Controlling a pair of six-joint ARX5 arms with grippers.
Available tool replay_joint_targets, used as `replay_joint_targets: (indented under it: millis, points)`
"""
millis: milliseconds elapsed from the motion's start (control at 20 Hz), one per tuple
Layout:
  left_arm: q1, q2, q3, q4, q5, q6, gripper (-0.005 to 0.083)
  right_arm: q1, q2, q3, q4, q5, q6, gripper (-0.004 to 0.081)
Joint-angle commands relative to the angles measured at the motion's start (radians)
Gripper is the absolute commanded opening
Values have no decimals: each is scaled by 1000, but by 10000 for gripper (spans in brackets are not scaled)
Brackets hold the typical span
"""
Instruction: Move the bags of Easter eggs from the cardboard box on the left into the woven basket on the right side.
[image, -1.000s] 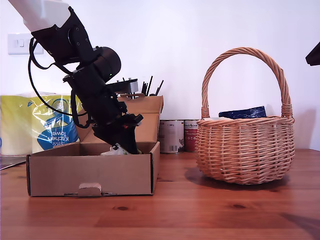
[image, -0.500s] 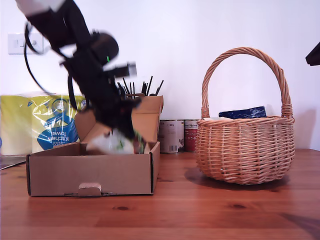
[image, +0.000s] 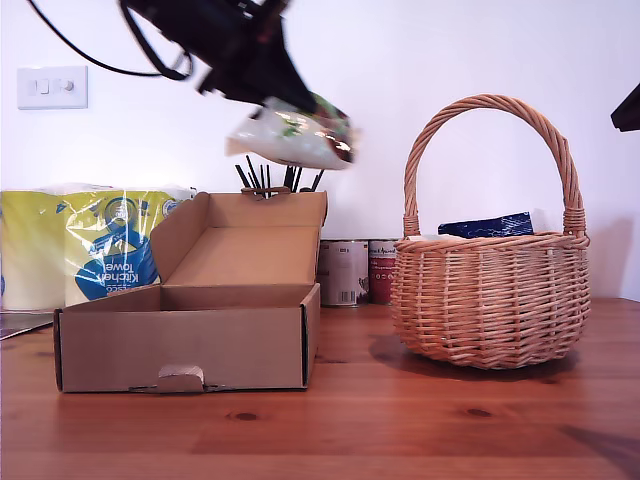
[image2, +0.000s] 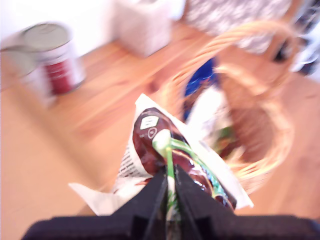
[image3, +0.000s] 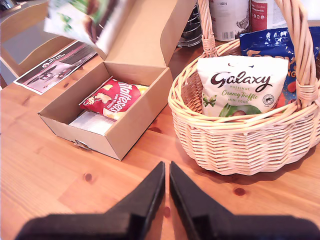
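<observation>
My first gripper (image2: 169, 192), jaws clamped on a white-green-red egg bag (image: 293, 133) high between cardboard box (image: 185, 345) and woven basket (image: 488, 290): clear the handle (image: 490, 105) before release; my second gripper (image3: 166, 181) idle, jaws nearly together.

Airspace above cardboard box (image: 185, 345) open; raised lid flap (image: 255, 240) blocks rear. Gap between box and woven basket (image: 488, 300) unobstructed. Basket mouth spanned by arched handle (image: 490, 105); interior partly filled by Galaxy bag (image3: 242, 85) and blue bag (image: 487, 225). Tin cans (image: 355, 270) stand behind gap.
</observation>
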Motion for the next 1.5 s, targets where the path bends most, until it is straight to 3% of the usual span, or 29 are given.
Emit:
replay_joint_targets:
  millis: [0, 350, 500, 700, 1150, 1300, 1450]
  points:
    - [-39, 22, -14, 72, 10, -29, -24, 5, -1, 15, 10, -3, 1, -12]
    - [-164, 122, -14, 380, -49, -127, -24, 5, -1, 15, 9, -3, 1, -12]
    - [-200, 239, -3, 585, -84, -124, -24, 5, -1, 15, 8, -3, 1, -12]
    - [-217, 376, 8, 754, -89, -27, -24, 5, -1, 15, 5, -4, 1, -12]
    - [-182, 213, 8, 540, -19, -24, -24, 5, -1, 15, 8, -3, 0, -12]
    - [-168, 134, 8, 336, -20, 18, -24, 5, -1, 15, 9, -3, 0, -12]
    - [-145, 81, 8, 32, -37, 175, -24, 5, -1, 15, 10, -3, 0, -12]
